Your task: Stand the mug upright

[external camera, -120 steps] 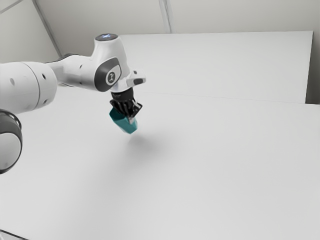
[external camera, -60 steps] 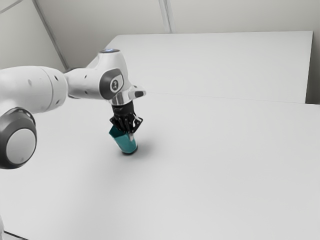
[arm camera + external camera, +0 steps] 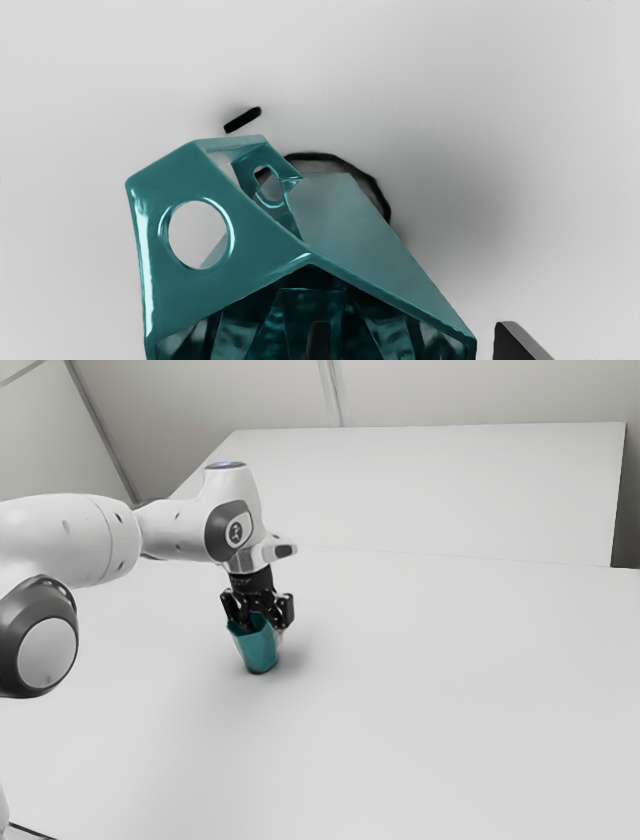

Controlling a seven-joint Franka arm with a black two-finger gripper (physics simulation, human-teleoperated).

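The teal, angular mug (image 3: pixel 257 650) has its mouth up and its base down at the table; it looks near upright, with a slight lean toward the exterior view's left. Over its rim is my gripper (image 3: pixel 266 625), fingers spread. In the wrist view, one finger of the gripper (image 3: pixel 414 341) reaches into the mouth of the mug (image 3: pixel 370 225) and the other stands outside the wall, with gaps on both sides of that wall. The handle with its round hole juts away from the fingers. Part of the base is hidden behind the mug's body.
The white table (image 3: pixel 450 690) spreads around the mug, with a pale raised panel (image 3: pixel 430 490) behind it. A short black mark (image 3: pixel 242 120) lies on the surface beside the handle. A dark cable (image 3: pixel 32 830) shows at the exterior view's lower left corner.
The mug has come down to the table and turned more upright. My hand has descended with it, turned, and its fingers have parted, letting go of the mug's wall.
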